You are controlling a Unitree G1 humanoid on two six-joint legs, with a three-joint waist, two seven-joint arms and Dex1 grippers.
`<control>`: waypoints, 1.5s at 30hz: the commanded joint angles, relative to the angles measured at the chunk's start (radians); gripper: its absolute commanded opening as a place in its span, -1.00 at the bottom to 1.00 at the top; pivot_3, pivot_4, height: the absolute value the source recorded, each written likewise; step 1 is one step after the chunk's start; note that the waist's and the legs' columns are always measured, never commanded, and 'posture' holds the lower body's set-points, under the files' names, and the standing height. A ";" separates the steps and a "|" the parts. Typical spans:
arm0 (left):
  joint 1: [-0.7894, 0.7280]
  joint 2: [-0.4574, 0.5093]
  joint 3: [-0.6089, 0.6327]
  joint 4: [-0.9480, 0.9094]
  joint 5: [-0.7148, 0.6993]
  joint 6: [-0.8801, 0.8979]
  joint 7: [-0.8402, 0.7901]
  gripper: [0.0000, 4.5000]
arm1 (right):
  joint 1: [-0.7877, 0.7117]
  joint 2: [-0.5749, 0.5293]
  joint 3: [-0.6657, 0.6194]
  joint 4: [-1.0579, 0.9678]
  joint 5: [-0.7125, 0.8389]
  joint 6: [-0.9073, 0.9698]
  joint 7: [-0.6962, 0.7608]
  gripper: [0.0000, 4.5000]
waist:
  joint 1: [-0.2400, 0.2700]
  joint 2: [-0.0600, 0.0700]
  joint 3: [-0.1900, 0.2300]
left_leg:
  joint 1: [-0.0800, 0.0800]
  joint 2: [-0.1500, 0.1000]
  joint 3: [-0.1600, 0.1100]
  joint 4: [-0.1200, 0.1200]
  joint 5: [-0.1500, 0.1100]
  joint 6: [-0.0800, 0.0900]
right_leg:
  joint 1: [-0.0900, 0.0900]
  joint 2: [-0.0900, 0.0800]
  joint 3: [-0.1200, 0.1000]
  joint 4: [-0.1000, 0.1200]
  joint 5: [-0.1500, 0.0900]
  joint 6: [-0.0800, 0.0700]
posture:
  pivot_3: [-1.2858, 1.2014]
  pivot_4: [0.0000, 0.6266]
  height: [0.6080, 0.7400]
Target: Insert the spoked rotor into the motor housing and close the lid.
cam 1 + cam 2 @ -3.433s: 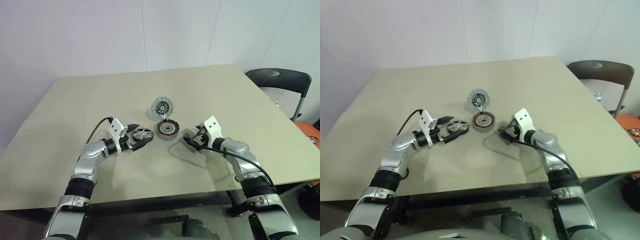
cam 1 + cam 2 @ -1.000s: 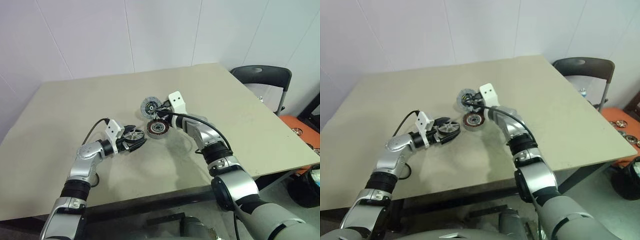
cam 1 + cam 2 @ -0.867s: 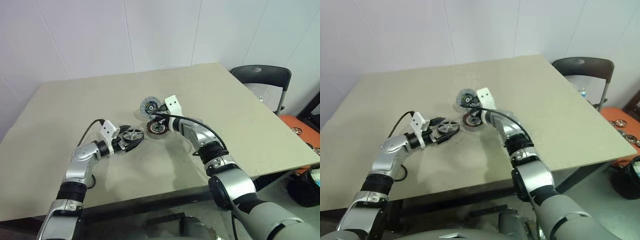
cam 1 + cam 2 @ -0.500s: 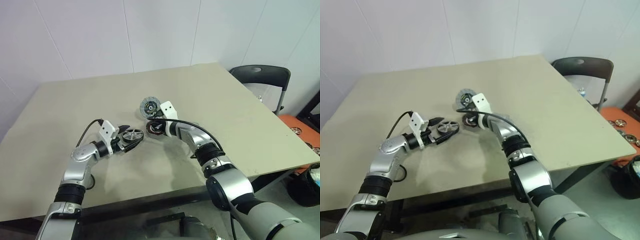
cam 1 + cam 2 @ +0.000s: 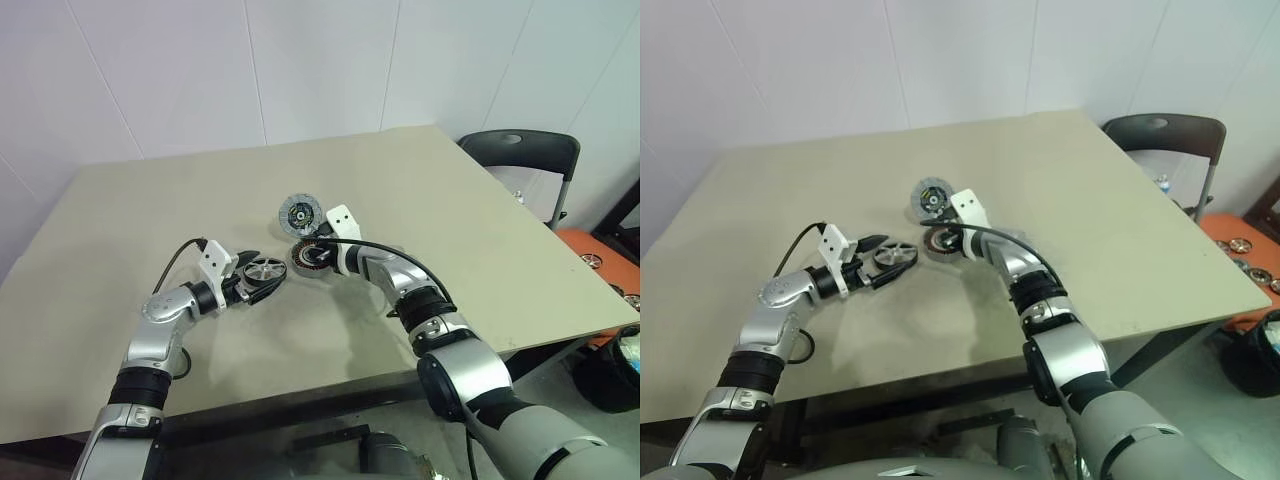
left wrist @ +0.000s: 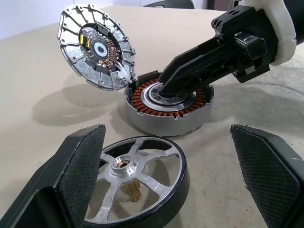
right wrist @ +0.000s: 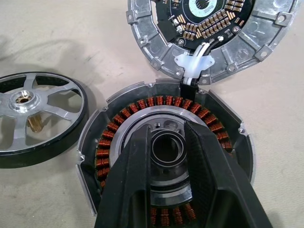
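Since the right tool (image 7: 166, 156) has reached, nearly closed, into the motor housing (image 6: 168, 107), the wide-open left tool (image 6: 166, 175) straddles the unseated spoked rotor (image 6: 137, 183).

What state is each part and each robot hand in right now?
Spoked rotor: lying flat on the table, not yet in the housing.
Motor housing: uncovered, hollow centre empty.
Lid: flipped open, wired to the housing.
Left gripper: open around the rotor.
Right gripper: fingertips over the housing's centre.
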 commanded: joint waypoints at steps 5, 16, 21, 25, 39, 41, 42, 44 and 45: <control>-0.004 0.005 0.014 -0.042 -0.012 -0.004 0.007 1.00 | -0.023 -0.010 -0.015 -0.034 0.006 -0.009 -0.001 -0.70 | 0.000 0.000 0.000 | 0.000 0.000 0.000 0.000 0.000 0.000 | 0.000 0.000 0.000 0.000 0.000 0.000 | 0.03 -1.00 1.00; -0.007 0.006 0.016 -0.042 -0.013 0.000 0.008 1.00 | -0.024 0.000 -0.027 -0.039 0.016 -0.018 -0.008 -0.70 | 0.000 0.000 0.000 | 0.000 0.000 0.001 0.000 0.000 0.000 | 0.000 0.000 0.000 0.000 0.000 0.000 | 0.03 -1.00 1.00; -0.009 0.006 0.016 -0.030 -0.012 -0.007 0.005 1.00 | -0.018 -0.008 -0.031 -0.053 0.021 -0.008 -0.005 -0.70 | 0.000 0.000 0.000 | 0.000 0.000 0.001 0.000 0.000 0.000 | 0.000 0.000 0.000 0.000 0.000 -0.001 | 0.03 -1.00 1.00; -0.012 0.002 0.013 -0.020 -0.010 -0.014 0.003 1.00 | -0.008 0.005 -0.027 -0.066 0.019 -0.012 -0.009 -0.70 | 0.000 0.000 0.000 | 0.000 0.000 0.001 0.000 0.000 0.000 | 0.000 0.000 0.000 0.000 0.000 -0.001 | 0.03 -1.00 1.00; -0.008 0.001 0.012 -0.037 -0.008 -0.005 0.010 1.00 | 0.018 0.030 -0.013 -0.071 0.007 -0.019 -0.010 -0.70 | 0.000 0.000 0.000 | 0.000 0.000 0.001 0.000 0.000 0.000 | 0.000 0.000 0.000 0.000 0.001 -0.001 | 0.03 -1.00 1.00; -0.009 0.000 0.010 -0.039 -0.008 -0.004 0.010 1.00 | 0.022 0.032 -0.011 -0.070 0.005 -0.022 -0.011 -0.70 | 0.000 0.000 0.000 | 0.000 0.000 0.001 0.000 0.000 0.000 | 0.000 0.000 0.000 0.000 0.001 -0.001 | 0.03 -1.00 1.00; -0.009 -0.001 0.009 -0.040 -0.008 -0.004 0.010 1.00 | 0.024 0.031 -0.009 -0.068 0.004 -0.024 -0.013 -0.70 | 0.000 0.000 0.000 | 0.000 0.000 0.001 0.000 0.000 0.000 | 0.000 0.000 0.000 0.000 0.001 -0.001 | 0.03 -1.00 1.00; -0.009 -0.001 0.009 -0.040 -0.009 -0.004 0.010 1.00 | 0.026 0.031 -0.007 -0.063 -0.001 -0.032 -0.020 -0.70 | 0.000 0.000 0.000 | 0.000 0.000 0.001 0.000 0.000 0.000 | 0.000 0.000 0.000 0.000 0.001 -0.001 | 0.03 -1.00 1.00; -0.009 0.000 0.009 -0.039 -0.009 -0.004 0.010 1.00 | 0.027 0.032 -0.006 -0.061 -0.003 -0.038 -0.024 -0.70 | 0.000 0.000 0.000 | 0.000 0.000 0.001 0.000 0.000 0.000 | 0.000 0.000 0.000 0.000 0.001 -0.001 | 0.03 -1.00 1.00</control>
